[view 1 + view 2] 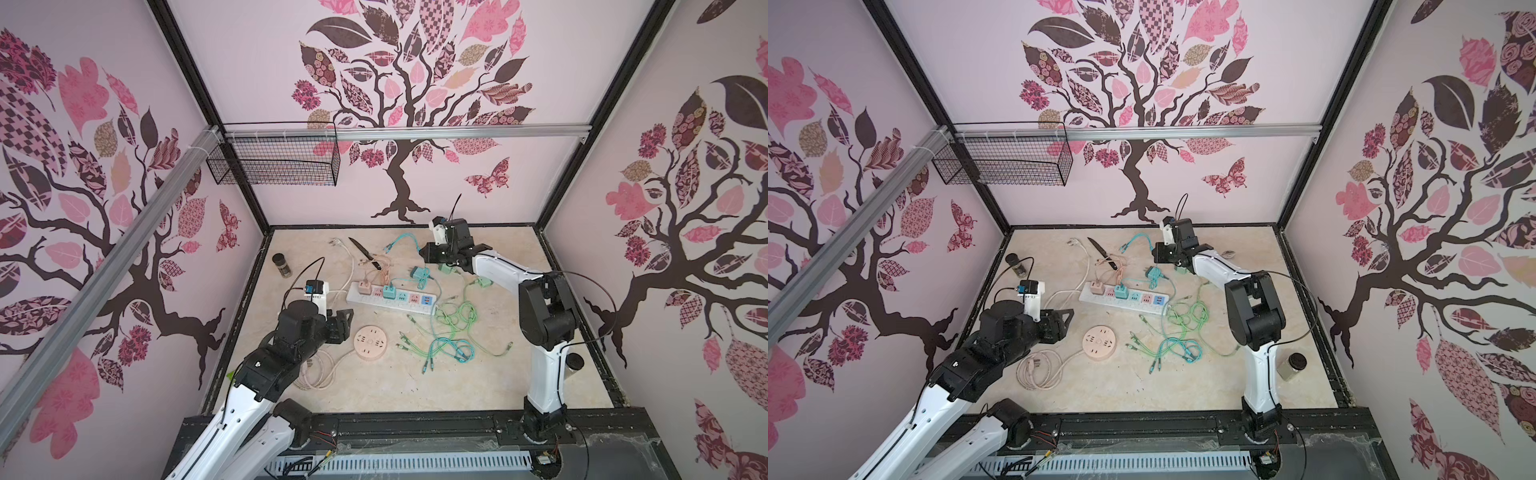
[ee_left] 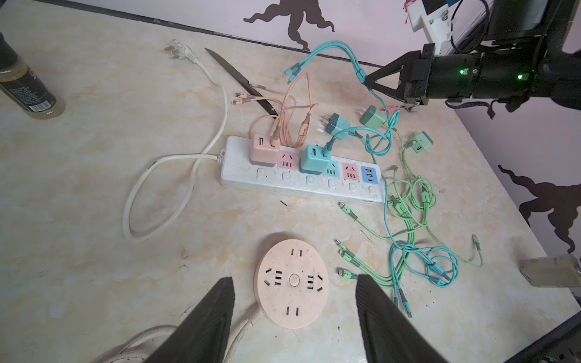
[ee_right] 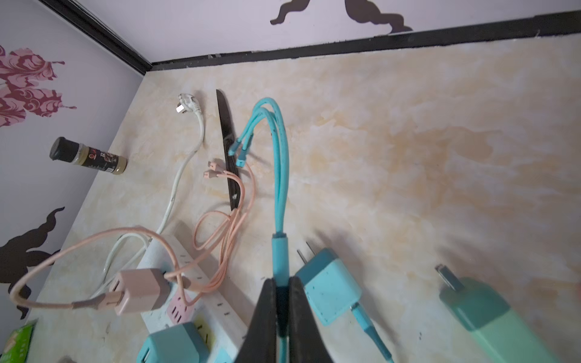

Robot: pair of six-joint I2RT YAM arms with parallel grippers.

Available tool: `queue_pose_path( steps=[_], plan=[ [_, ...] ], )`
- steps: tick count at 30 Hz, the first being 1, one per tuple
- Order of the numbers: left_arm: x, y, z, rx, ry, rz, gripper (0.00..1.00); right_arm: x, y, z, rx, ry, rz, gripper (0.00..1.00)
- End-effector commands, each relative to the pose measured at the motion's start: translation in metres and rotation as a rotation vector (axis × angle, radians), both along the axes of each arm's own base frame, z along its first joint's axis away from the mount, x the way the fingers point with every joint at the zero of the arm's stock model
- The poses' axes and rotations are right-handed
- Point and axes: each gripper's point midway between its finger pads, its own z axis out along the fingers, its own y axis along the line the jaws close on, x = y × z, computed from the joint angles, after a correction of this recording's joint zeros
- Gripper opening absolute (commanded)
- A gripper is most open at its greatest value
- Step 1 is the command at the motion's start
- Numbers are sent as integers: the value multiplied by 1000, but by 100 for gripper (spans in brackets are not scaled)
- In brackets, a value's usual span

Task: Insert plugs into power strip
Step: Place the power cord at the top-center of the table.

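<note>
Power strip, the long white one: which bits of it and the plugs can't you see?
Right wrist view: the long white power strip runs off the bottom edge; the right gripper, jaws shut on the teal braided cable, covers part.
Left wrist view: the boxy peach-pink adapter and boxy teal adapter hide their sockets.
Right wrist view: the mint green adapter is blurred, cut by the edge.

A lab-style robot test booth: black frame posts, walls papered with a tree decal, aluminium rail and wire basket at 11 o'clock, marble-look tabletop, robot arms on a track at 6 o'clock.
</note>
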Motion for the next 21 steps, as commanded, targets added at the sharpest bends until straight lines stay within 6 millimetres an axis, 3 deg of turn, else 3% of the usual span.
queue_pose_path(
  steps=[1, 6, 11, 16, 21],
  plan=[
    [1, 0, 25, -28, -61, 1, 65, 10, 14, -20, -18, 22, 23, 0],
    [0, 1, 27, -36, -63, 4, 65, 15, 40, -32, -63, 20, 56, 0],
    [-1, 1, 28, -43, -66, 4, 66, 18, 51, -49, -98, 16, 52, 3],
    [-4, 0, 29, -52, -63, -7, 66, 23, 43, -64, -189, 35, 42, 27],
    [-4, -2, 30, -61, -61, -16, 66, 22, 28, -45, -274, -37, 45, 48]
  ],
)
